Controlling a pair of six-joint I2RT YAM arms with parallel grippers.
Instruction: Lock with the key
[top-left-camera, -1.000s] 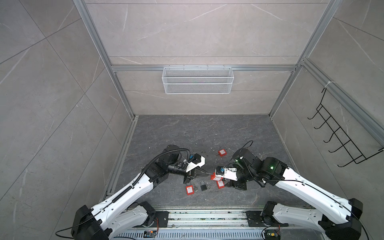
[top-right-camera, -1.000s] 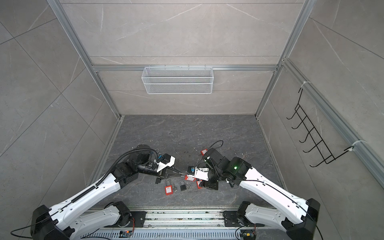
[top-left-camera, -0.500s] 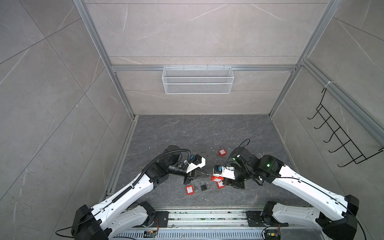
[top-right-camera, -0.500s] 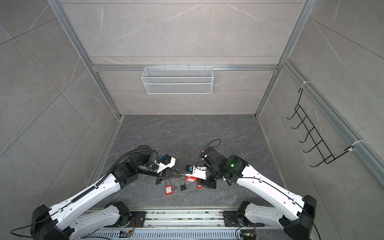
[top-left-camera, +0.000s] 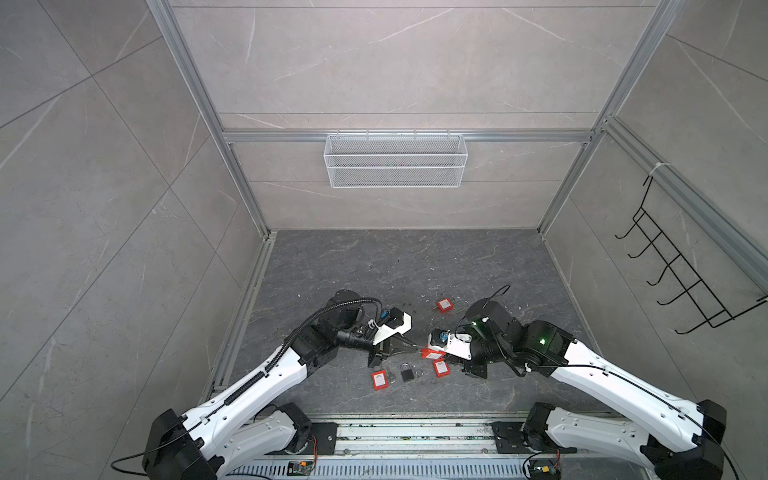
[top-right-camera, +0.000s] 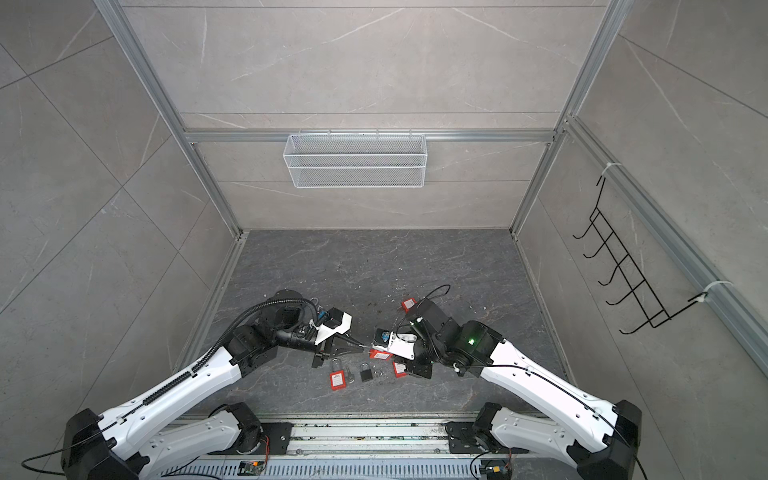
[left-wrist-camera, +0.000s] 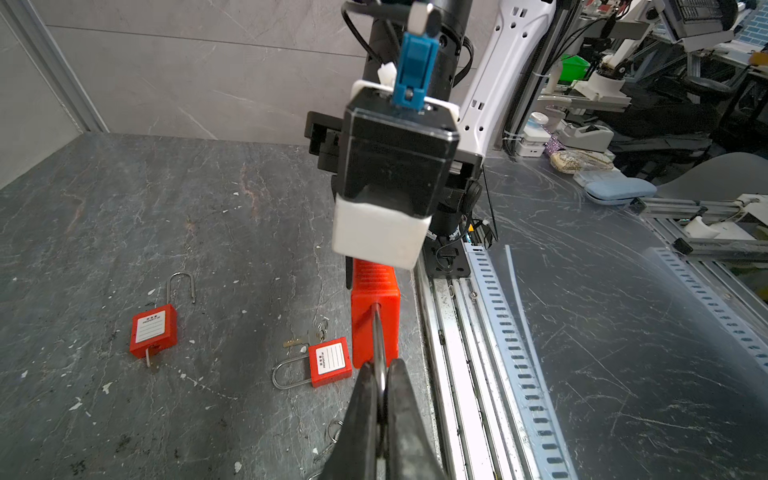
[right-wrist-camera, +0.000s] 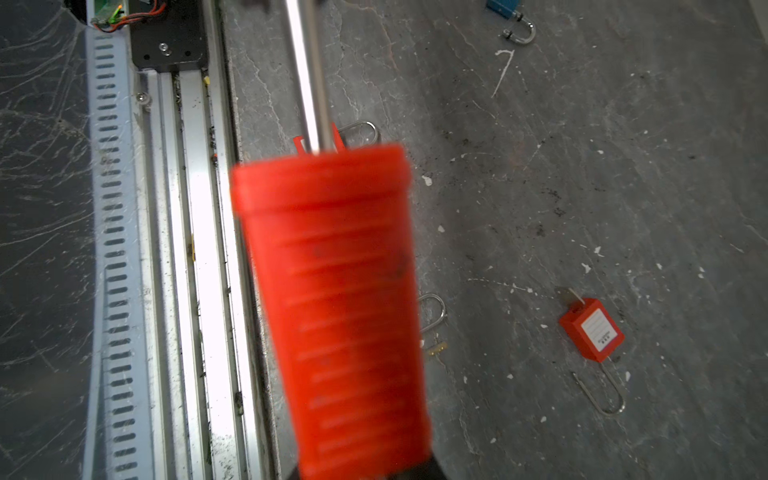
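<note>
1. Red padlock (top-left-camera: 432, 354) is suspended well above the floor (top-left-camera: 415, 266), near its 6 o'clock edge in a top view.
2. The left gripper (left-wrist-camera: 380, 386) is pinched on the shackle (left-wrist-camera: 377, 328). Whether the right gripper (top-left-camera: 442, 356) presses the body cannot be told.
3. Slippage of the thin shackle is likely if the arms are pulled unevenly.
4. The long axis is laid 9-to-3, with the shackle toward 9 o'clock.

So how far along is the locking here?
Done: one red padlock is up off the table. In hand: the left gripper pinches its shackle; its body sits in the right gripper. Left: neither shows a key; a loose key lies by a second red padlock, so inserting and turning remain.
</note>
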